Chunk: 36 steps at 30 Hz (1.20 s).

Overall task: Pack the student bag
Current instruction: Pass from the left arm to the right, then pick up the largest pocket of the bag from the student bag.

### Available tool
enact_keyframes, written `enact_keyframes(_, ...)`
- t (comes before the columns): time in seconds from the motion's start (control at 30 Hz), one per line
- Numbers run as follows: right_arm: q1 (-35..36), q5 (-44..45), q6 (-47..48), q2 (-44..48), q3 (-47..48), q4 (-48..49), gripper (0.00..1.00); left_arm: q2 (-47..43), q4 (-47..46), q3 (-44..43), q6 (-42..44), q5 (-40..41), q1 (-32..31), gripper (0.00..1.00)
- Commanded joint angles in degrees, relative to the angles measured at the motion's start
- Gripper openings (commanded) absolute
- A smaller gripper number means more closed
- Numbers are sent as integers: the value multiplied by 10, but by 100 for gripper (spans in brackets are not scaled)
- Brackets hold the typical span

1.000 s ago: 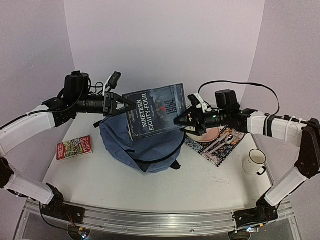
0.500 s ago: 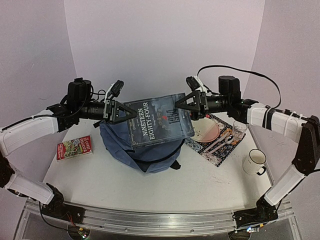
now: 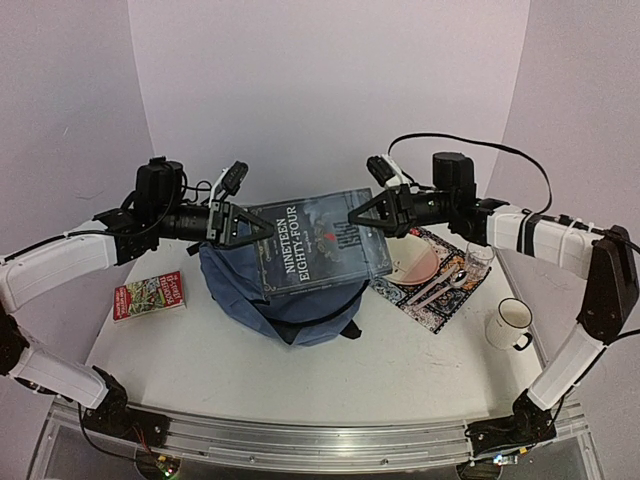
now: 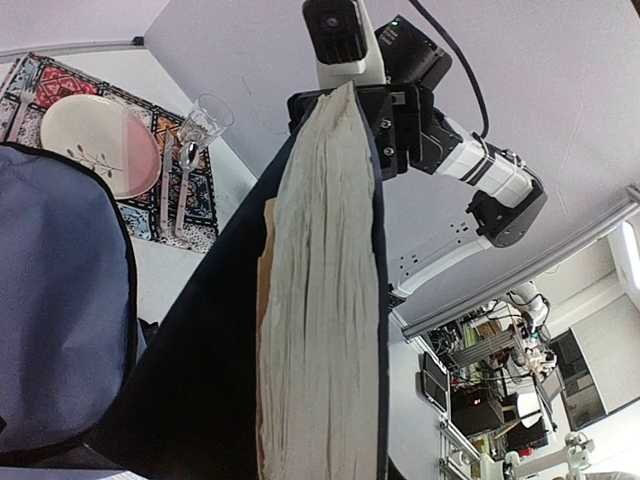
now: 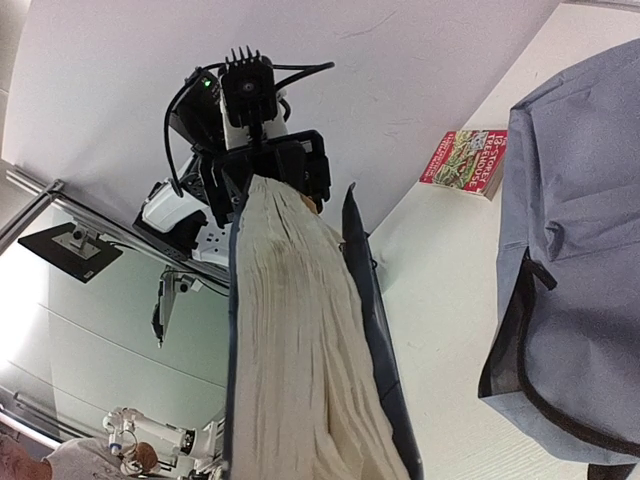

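— The left gripper (image 3: 240, 222) clamps the left edge of the dark book (image 3: 315, 245). The right gripper (image 3: 362, 213) is closed on its upper right corner.
— And what lies under it?
— Nearest, at lower right, stands a white mug (image 3: 510, 322). Farther in, mid-frame, the student bag (image 3: 290, 300) lies on the table (image 3: 300, 390), beneath the held-up book. A red book (image 3: 149, 296) sits apart at its left.

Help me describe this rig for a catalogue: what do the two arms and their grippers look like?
The left arm and right arm look alike: white tubular links joined by bulky black joints. The left gripper and right gripper are black, each an open triangular frame tapering to a point. A thin black cable loops above the right arm.
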<state>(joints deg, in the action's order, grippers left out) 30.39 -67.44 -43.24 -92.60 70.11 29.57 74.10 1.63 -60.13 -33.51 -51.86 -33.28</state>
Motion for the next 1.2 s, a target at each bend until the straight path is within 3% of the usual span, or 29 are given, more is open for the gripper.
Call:
enact_keyframes(0.0, -1, -20, -4, 16, 8, 43, 0, -11, 74, -29, 82, 78, 0, 23)
enact_keyframes(0.13, -22, 35, -6, 39, -19, 43, 0, -6, 137, -48, 127, 160, -1, 48)
enact_keyframes(0.37, -70, 161, -29, 108, -102, 42, 0, 12, 197, -70, 177, 258, -2, 67)
enact_keyframes(0.5, -94, 248, -46, 166, -162, 42, 0, 32, 220, -79, 204, 308, -21, 72)
enact_keyframes(0.8, -107, 453, -73, 290, -246, 15, 0, 134, 253, -139, 241, 468, -139, 78)
enact_keyframes(1.17, -107, 597, -87, 388, -292, -23, 0, 303, 253, -249, 242, 665, -256, 81)
